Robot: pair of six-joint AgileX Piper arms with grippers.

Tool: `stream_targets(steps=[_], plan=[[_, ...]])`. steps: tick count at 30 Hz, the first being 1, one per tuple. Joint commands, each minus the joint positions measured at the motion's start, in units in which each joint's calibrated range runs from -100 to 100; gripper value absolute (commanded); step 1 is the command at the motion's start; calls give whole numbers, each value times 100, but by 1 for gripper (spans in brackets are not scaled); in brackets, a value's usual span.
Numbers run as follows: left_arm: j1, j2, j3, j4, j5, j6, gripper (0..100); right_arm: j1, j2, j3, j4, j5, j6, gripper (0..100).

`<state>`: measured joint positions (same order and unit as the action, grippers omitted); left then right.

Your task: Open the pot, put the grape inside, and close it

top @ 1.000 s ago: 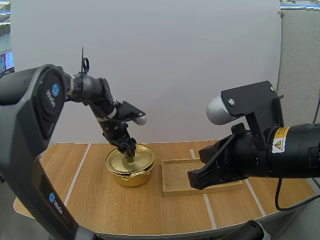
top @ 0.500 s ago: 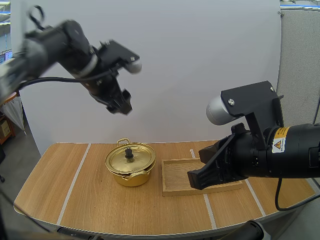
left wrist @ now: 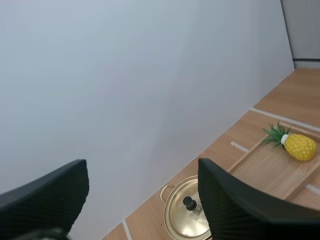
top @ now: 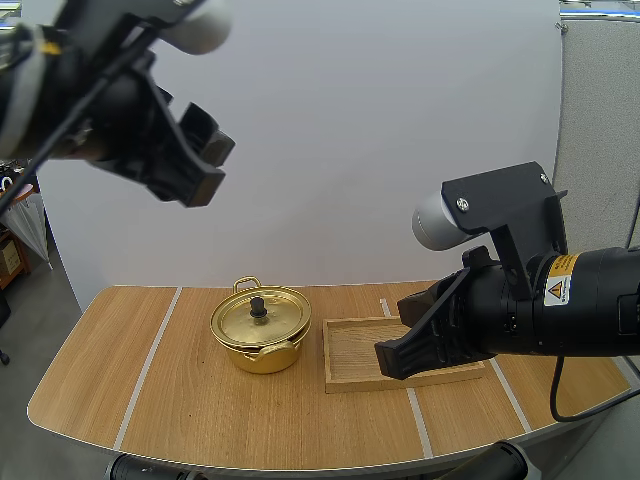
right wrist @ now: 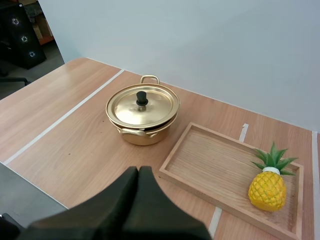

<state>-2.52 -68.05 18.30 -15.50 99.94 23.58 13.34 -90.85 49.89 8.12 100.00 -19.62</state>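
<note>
Left tool [top: 215, 172] hangs high above the worktop [top: 200, 400], well clear of the gold pot [top: 262, 355], whose lid [top: 270, 318] is on; right tool [top: 390, 360] hovers over the wooden tray [top: 350, 350]. Left wrist view: its fingers are spread, holding nothing. Right wrist view: its fingers are pressed together, empty; a toy pineapple [right wrist: 267, 190] sits in the tray, at the end away from the pot.

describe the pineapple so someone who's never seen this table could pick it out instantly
On the wooden table, a shallow wooden tray lies beside the lidded gold pot. The pineapple sits in the tray at the end farthest from the pot. It is the only thing in the tray: small, bright yellow, with a green leafy crown.
</note>
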Motion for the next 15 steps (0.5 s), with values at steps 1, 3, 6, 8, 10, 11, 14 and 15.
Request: stream_targets(steps=[1,3,6,8,10,11,14,15], plan=[[-14,-1079,18,-104,6,-535,100,-80,-238,7,20,-74,-47,0],[-14,-1360,74,-104,6,-595,100,-136,-398,7,69,-109,-47,0],[-14,-1783,252,-104,6,-707,73,-228,-611,7,196,-126,-47,0],[-14,-2031,408,-104,6,-740,48,-307,-768,7,223,-126,-47,0],[-14,-2254,607,-104,6,-740,19,-353,-863,7,235,-126,-47,0],[-14,-2354,724,-104,6,-740,4,-382,-915,7,235,-126,-47,0],[0,-2620,1186,-104,6,-749,0,-439,-915,7,235,-108,-47,0],[10,-2688,1321,-104,6,-747,0,-467,-915,7,235,-108,-47,0]])
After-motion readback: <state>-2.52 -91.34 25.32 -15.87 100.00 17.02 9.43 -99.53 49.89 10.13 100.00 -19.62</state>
